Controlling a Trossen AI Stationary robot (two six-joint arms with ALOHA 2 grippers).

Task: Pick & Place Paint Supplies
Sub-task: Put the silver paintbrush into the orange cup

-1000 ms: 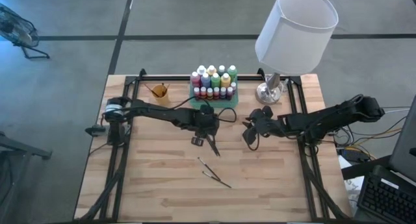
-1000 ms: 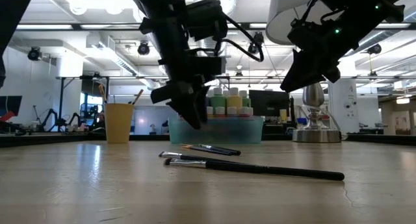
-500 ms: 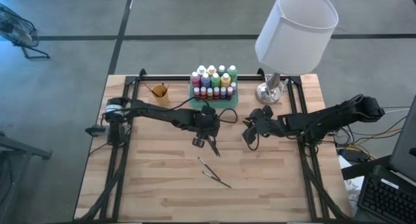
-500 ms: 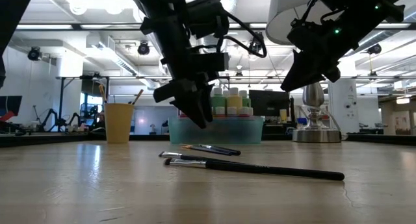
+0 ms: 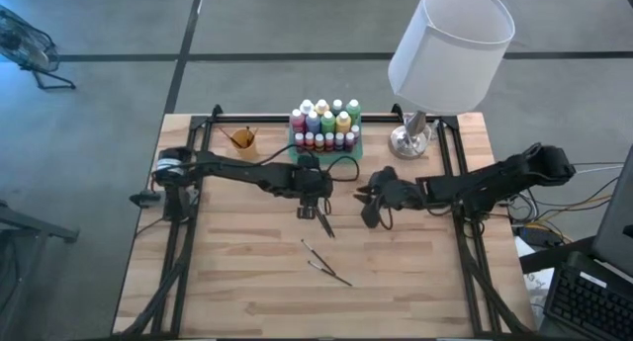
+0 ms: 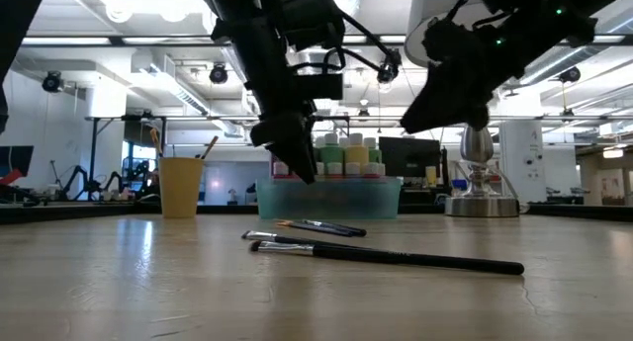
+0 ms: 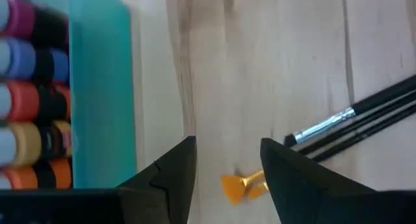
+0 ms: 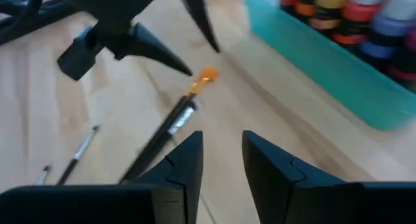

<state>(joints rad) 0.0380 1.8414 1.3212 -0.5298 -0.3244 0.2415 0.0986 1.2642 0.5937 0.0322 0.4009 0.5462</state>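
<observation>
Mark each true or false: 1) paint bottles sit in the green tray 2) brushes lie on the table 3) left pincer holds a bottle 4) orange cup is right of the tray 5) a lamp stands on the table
1) True: paint bottles fill the green tray.
2) True: brushes lie on the table.
3) False: the left pincer is open and empty.
4) False: the orange cup is left of the tray in the high view.
5) True: the lamp stands right of the tray.

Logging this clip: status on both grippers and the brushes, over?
Left gripper open, empty, above orange-bristled paintbrush. Right gripper open, empty, hovering close by. Thin dark-handled paintbrushes lie loose on wooden table. Nothing blocks them.
</observation>
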